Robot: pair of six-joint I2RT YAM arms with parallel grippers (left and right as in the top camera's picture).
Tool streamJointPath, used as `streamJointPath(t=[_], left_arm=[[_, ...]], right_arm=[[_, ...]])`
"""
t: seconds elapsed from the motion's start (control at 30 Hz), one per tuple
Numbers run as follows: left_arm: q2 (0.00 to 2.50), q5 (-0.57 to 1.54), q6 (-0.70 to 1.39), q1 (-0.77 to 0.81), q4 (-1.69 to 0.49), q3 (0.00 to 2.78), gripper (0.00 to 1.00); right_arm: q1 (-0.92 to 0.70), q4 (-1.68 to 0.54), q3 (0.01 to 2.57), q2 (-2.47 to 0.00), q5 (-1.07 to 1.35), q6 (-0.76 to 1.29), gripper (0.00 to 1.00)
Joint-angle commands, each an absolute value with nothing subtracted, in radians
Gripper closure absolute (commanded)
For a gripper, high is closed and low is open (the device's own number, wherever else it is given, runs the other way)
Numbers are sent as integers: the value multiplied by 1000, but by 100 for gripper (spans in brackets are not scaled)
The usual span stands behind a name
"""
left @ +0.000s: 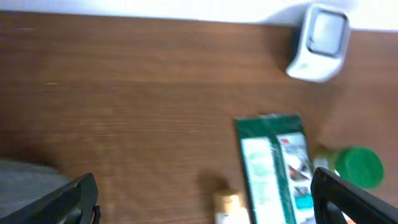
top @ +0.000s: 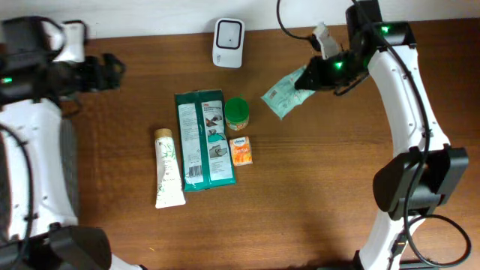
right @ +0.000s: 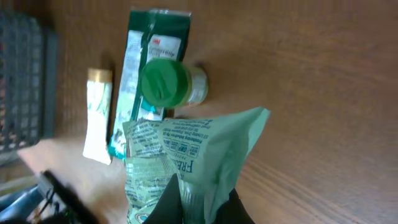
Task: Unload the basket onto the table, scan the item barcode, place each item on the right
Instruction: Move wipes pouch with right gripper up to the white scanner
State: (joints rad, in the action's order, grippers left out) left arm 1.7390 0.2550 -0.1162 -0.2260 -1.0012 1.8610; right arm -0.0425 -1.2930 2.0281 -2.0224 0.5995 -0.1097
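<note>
**A:** What sort of place is it?

**B:** A brown wood-grain table (top: 337, 195) with a strip of white wall (top: 150, 11) along its far edge.

**A:** And the count?

**B:** One of each, six in all.
- A white scanner (top: 228, 43) stands at the far edge.
- A long dark-green pack (top: 202, 139) lies flat in the middle.
- A green-lidded jar (top: 237, 112) sits just beside the pack's far right corner.
- A pale tube (top: 169, 166) lies to the left of the pack.
- A small orange sachet (top: 241, 150) is just beside the pack's right edge.
- The last is a light-green pouch (top: 283, 94).

**A:** Where is that pouch?

**B:** It is to the right of the jar and the scanner. The right gripper (top: 311, 77) is pinched shut on one end of it. I can't tell whether its other end touches the wood.

**A:** The other arm?

**B:** The left gripper (top: 112, 70) is at the far left, well away from everything. Its fingers (left: 74, 199) are spread wide with nothing between them.

**A:** Anything you can't make out?

**B:** The pouch's print is too small to read (I can't pick out a barcode). It also covers most of the right fingers. The left wrist view is blurred and cuts off the pack and the tube at its lower edge. A dark grid (right: 25, 81) is cropped at the left edge of the right wrist view, and I can't tell what it is.
</note>
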Motion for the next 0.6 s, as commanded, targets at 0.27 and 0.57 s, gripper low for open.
streamJointPath(t=[0.27,0.57], left_arm=[[1733,281,-118,-320,-975,1881,1],[1733,281,-118,-319,-975,1881,1]], right_arm=[[-480,-592,2158,-2051,-351,-359,96],[-496,146,2158,-2420,-378,-1065,96]])
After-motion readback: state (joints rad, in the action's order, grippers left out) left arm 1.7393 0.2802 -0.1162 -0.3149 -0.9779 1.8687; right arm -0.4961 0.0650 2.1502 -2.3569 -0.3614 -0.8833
